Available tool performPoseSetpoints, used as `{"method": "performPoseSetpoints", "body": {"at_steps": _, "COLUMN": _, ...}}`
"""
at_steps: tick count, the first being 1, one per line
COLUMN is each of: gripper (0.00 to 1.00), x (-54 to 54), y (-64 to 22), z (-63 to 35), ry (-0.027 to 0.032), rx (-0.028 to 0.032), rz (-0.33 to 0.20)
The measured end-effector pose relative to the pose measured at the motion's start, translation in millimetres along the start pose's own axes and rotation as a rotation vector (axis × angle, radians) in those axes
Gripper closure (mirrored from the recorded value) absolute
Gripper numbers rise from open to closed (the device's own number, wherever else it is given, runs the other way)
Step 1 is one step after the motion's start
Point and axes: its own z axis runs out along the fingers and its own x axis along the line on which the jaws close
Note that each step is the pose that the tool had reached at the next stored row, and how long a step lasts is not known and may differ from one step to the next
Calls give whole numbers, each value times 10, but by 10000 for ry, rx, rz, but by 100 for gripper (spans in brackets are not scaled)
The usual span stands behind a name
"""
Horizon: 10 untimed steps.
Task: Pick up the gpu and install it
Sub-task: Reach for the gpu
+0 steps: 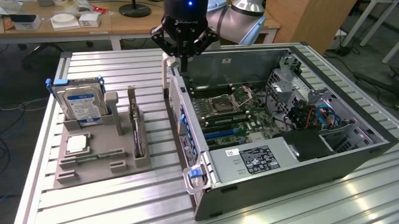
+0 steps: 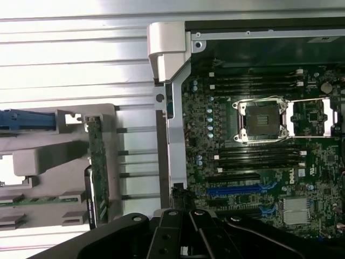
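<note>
The gpu (image 1: 138, 133) stands on edge in a slot of the grey holder (image 1: 100, 170), to the exterior view's left of the computer case. In the wrist view the gpu (image 2: 99, 172) is seen edge-on as a narrow green board with a dark part alongside. My gripper (image 1: 182, 63) hangs above the case's rear wall, well behind the gpu and apart from it. Its fingers are shut and hold nothing. In the wrist view my gripper (image 2: 183, 218) sits over the case's edge beside the motherboard (image 2: 259, 162).
The open computer case (image 1: 367, 140) takes up the exterior view's right half, with blue expansion slots (image 2: 237, 190) and an empty CPU socket (image 2: 262, 118) on its board. The holder also carries a hard drive (image 1: 80, 103), a CPU (image 1: 76, 143) and a RAM stick (image 1: 93, 157). All rest on a ribbed aluminium table (image 1: 112, 200).
</note>
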Motion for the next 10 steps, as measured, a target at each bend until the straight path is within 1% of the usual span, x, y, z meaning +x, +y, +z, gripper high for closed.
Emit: {"method": "performPoseSetpoints", "body": {"at_steps": 10, "gripper": 90, "x": 105, "y": -14, "z": 2, "ry": 4, "rx": 0, "rz": 0}}
